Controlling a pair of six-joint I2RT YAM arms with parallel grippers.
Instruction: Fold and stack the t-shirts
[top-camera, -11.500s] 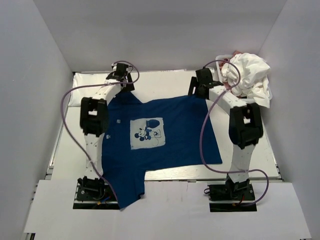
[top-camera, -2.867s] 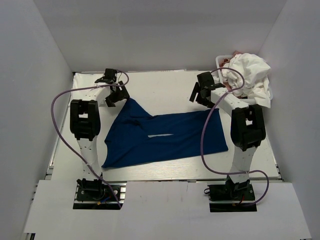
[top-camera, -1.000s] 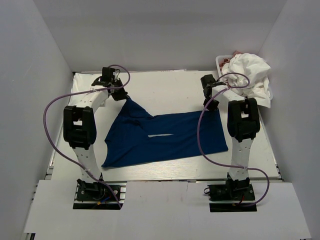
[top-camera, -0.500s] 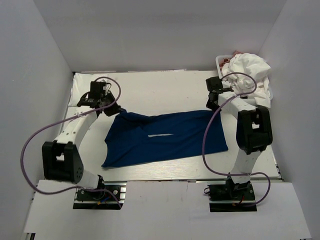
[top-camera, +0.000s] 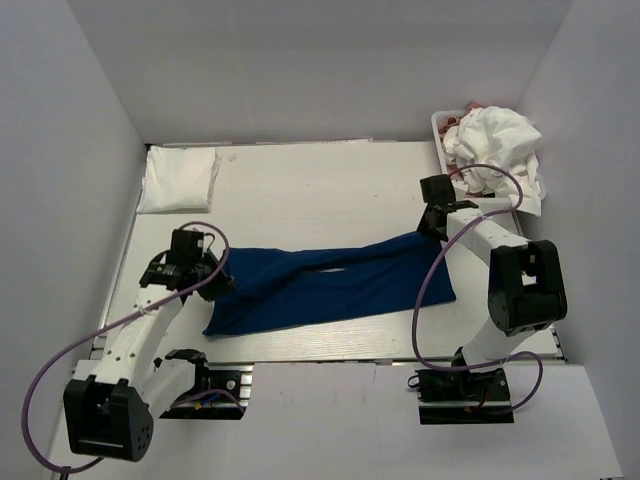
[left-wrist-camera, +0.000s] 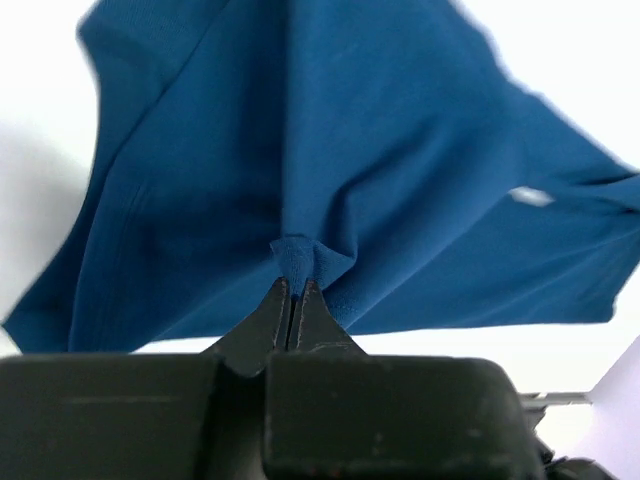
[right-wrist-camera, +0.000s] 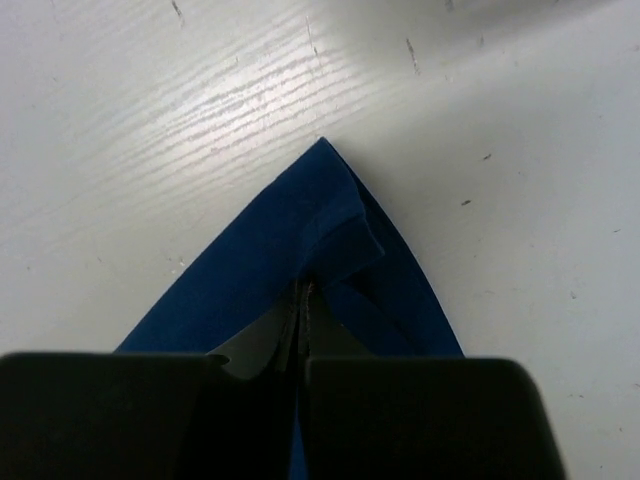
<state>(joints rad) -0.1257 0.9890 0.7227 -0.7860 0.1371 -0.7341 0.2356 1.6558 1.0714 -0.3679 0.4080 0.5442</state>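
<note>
The navy t-shirt (top-camera: 330, 280) lies folded into a long strip across the table, from near left to mid right. My left gripper (top-camera: 216, 284) is shut on a pinch of its left end; in the left wrist view the fabric (left-wrist-camera: 400, 180) hangs away from the closed left gripper (left-wrist-camera: 291, 288). My right gripper (top-camera: 432, 232) is shut on the shirt's right far corner, which the right wrist view shows as a blue point (right-wrist-camera: 300, 230) rising from the closed right gripper (right-wrist-camera: 303, 292). A folded white t-shirt (top-camera: 180, 180) rests at the back left.
At the back right a white basket (top-camera: 440, 125) holds a crumpled heap of white clothing (top-camera: 495, 140) with some pink cloth (top-camera: 470, 112) behind it. White walls enclose the table on three sides. The shirt's near edge lies close to the table's front edge (top-camera: 330, 345).
My left arm swung from the back left toward the near left, dragging the shirt's left end forward. The right gripper closed on the right corner and came slightly nearer. The folded white t-shirt is now uncovered.
</note>
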